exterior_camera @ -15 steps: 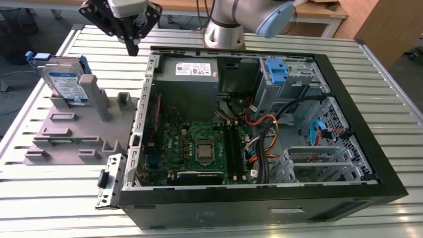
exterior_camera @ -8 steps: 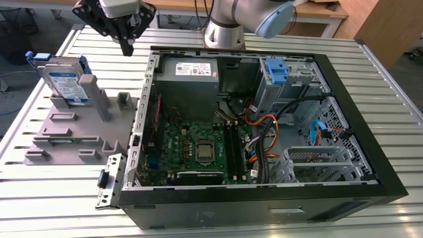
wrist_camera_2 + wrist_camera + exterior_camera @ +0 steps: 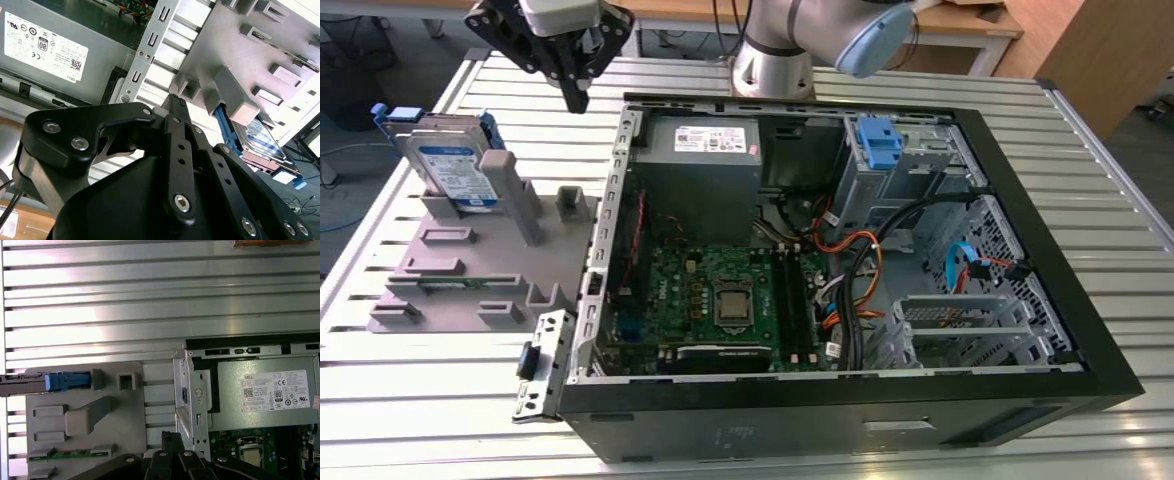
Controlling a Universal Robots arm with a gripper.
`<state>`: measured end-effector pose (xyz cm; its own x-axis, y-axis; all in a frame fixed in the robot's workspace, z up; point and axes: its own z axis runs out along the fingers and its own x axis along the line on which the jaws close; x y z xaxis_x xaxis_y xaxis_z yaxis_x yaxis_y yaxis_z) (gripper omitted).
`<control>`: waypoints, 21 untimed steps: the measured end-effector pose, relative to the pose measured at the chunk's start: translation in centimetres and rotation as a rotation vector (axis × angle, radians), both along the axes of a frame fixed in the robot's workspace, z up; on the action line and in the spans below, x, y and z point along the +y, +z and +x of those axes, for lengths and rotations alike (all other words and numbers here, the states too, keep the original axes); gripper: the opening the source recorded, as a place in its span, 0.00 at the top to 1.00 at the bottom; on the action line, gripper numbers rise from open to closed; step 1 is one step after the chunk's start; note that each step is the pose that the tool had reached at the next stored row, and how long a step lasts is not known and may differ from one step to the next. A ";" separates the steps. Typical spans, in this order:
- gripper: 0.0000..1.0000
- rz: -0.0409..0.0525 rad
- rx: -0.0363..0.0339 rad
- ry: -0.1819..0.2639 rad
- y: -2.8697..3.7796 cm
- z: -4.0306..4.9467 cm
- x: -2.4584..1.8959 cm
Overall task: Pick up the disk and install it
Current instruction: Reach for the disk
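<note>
Over the slatted surface (image 3: 400, 400), just outside the open computer case (image 3: 1107, 385), the gripper (image 3: 574, 100) is hanging tip-down. Its black fingers (image 3: 176, 107) are pressing together into a narrow point with nothing between them, and both wrist views are showing them closed.

In the exterior view the disk (image 3: 454, 165) is sitting at about eight o'clock from the gripper, near it but apart. It is standing upright on its edge in a slot of the grey fixture (image 3: 440, 290). Its white label with the blue band is facing the camera, and the blue carrier (image 3: 488, 128) is framing it. In the first wrist view the disk (image 3: 67, 381) is showing edge-on at the fixture's rim.

At about four o'clock from the gripper the case is lying open on its side, with the power supply (image 3: 707, 140) nearest the gripper. Further along, at about three o'clock, a drive cage is carrying an upright blue latch piece (image 3: 878, 140).

Judging from this, the work is sitting at the approach to the pick: the disk is untouched and the gripper is carrying nothing. Taking hold of the disk would be calling for three things: the fingers spreading wider than its thickness, lining up with its upright top edge, and coming down squarely so the carrier is not getting knocked sideways in its slot.
</note>
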<state>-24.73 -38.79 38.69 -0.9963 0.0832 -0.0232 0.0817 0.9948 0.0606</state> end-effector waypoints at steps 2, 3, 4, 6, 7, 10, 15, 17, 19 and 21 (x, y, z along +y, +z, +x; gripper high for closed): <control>0.89 0.0000 0.0000 0.000 0.00 -0.01 0.00; 0.89 0.0001 -0.0001 0.000 -0.02 -0.08 0.00; 0.89 -0.0001 0.0001 0.000 -0.04 -0.17 0.00; 0.89 0.0001 -0.0001 0.000 -0.12 -0.50 0.01; 0.89 0.0000 -0.0001 0.000 -0.17 -0.72 0.03; 0.89 0.0001 -0.0004 0.000 -0.32 -1.56 0.08; 0.89 0.0002 -0.0006 0.000 -0.54 -3.19 0.21; 0.89 0.0003 -0.0007 0.000 -0.62 -3.76 0.25; 0.89 0.0004 -0.0006 0.000 -0.69 -4.33 0.27; 0.89 0.0005 -0.0007 0.000 -0.76 -4.89 0.28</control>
<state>-29.63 -38.51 37.93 -0.9962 0.0832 -0.0239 0.0816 0.9948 0.0612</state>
